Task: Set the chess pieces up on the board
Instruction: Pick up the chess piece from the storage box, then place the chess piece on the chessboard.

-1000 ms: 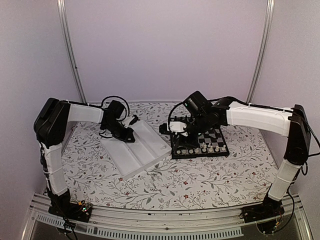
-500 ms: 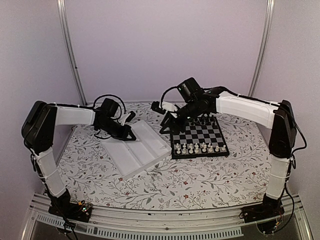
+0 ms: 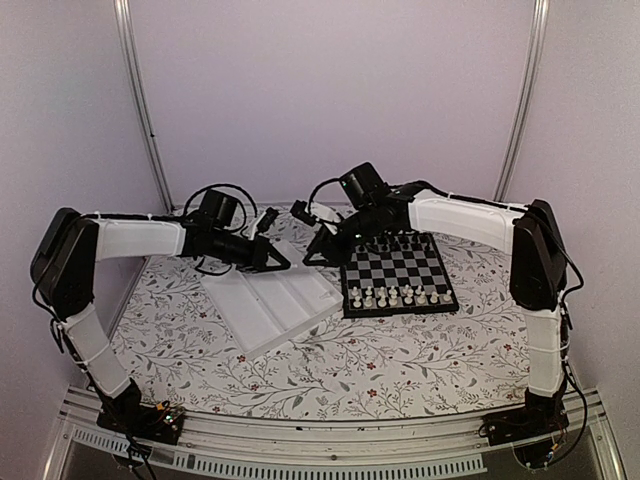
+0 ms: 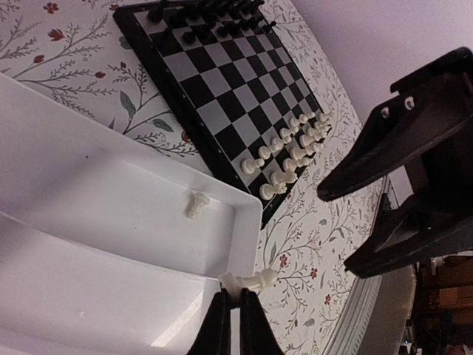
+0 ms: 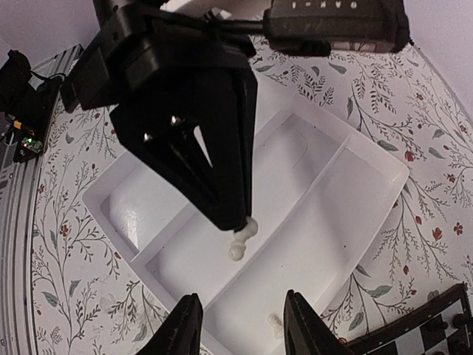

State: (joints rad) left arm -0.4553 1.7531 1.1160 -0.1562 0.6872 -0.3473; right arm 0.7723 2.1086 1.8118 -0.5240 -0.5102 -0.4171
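Observation:
My left gripper (image 3: 284,266) is shut on a white chess piece (image 4: 249,282) and holds it sideways above the white tray's right corner. The piece also shows in the right wrist view (image 5: 241,242), sticking out below the left fingertips. My right gripper (image 5: 244,325) is open and empty, just right of the left one, over the tray (image 3: 318,254). Another white piece (image 4: 196,204) lies loose in the tray's end compartment. The board (image 3: 400,310) lies right of the tray. It has several white pieces (image 3: 400,296) on its near rows and black pieces (image 3: 395,243) on its far rows.
The white compartmented tray (image 3: 262,312) lies at an angle left of the board, its corner nearly touching it. Both arms reach in over the tray's far right end, close together. The table has a flowered cloth (image 3: 400,360). A metal rail runs along the near edge.
My right arm has swung left from over the board to the tray's right end. My left gripper has moved right along the tray to meet it.

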